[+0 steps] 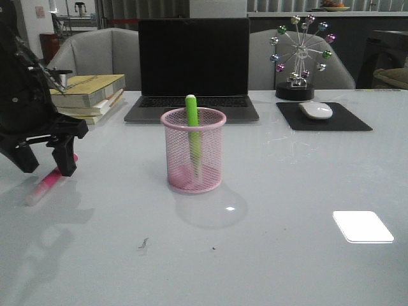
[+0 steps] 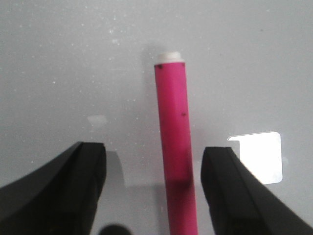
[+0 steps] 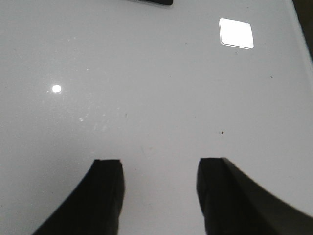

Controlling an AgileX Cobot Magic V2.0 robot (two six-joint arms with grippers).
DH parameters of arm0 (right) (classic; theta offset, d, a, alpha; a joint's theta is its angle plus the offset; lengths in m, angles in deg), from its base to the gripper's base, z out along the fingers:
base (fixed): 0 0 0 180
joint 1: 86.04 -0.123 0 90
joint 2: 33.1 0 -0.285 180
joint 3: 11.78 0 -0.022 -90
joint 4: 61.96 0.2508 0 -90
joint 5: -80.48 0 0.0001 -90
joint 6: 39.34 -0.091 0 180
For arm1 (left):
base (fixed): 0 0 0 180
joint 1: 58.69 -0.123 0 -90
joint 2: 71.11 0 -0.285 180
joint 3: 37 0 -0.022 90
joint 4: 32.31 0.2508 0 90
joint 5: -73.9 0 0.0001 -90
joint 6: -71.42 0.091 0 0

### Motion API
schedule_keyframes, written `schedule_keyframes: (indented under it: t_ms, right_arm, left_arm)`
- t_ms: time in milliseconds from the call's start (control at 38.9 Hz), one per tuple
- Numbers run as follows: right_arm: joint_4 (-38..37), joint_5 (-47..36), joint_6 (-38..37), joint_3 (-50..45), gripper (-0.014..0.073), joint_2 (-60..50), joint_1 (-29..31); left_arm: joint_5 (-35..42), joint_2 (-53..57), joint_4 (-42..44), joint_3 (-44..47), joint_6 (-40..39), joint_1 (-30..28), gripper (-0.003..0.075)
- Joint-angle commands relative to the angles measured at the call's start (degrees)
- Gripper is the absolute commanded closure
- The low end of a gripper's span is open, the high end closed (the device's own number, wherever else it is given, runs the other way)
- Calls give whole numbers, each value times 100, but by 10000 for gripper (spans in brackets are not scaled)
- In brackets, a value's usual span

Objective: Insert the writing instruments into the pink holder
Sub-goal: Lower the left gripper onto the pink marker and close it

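The pink mesh holder [image 1: 193, 151] stands mid-table with the green marker [image 1: 192, 120] upright inside it, its top above the rim. The pink marker [image 1: 50, 183] lies flat on the table at the left. My left gripper [image 1: 46, 164] hovers open right over it. In the left wrist view the pink marker [image 2: 175, 142] runs between the two black fingers [image 2: 88, 169], nearer the right one and touching neither. My right gripper [image 3: 159, 169] is open over bare table and does not show in the front view.
A laptop [image 1: 193, 67] stands behind the holder. Stacked books [image 1: 89, 95] lie at the back left. A mouse [image 1: 315, 110] on a black pad [image 1: 325, 118] and a ferris-wheel ornament [image 1: 299, 54] are at the back right. A bright light patch [image 1: 363, 226] reflects on the tabletop.
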Motion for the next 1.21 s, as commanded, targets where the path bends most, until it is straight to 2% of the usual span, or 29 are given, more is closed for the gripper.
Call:
schedule_keyframes:
  t_ms: [0,592,643,721,875,901,952,1184]
  right_arm:
    - [-95,-355,40,157,138,-16,39]
    - [-95,-349,40,157,138,-16,39]
    - [-95,-349,40,157,138,-16,39]
    - [-95,-349,40,157,138,-16,39]
    - [-95,-343,40,157,138,-16,39]
    - [-95,-337,40,157,138,-16,39]
    - [-95,-311,40,157,138,-16,39]
    - [-95,-172,40,157,138,-16,39]
  left_arm:
    - [158,304,-51,-181,-62,25,240]
    - [-38,53,-51,-165,-62,25,248]
    - [-69,15,-51,-165,-62,25,272]
    - [-150,-62,-51,-165,-62,25,350]
    - [-362,-229,-61,-165,-62,25,615]
    - [-401,-242,-61,-165,-62,25,636]
    - [-445,-262,-61,-165,-62,25,612]
    - [-235,-187,-64,-214,-62,25,628]
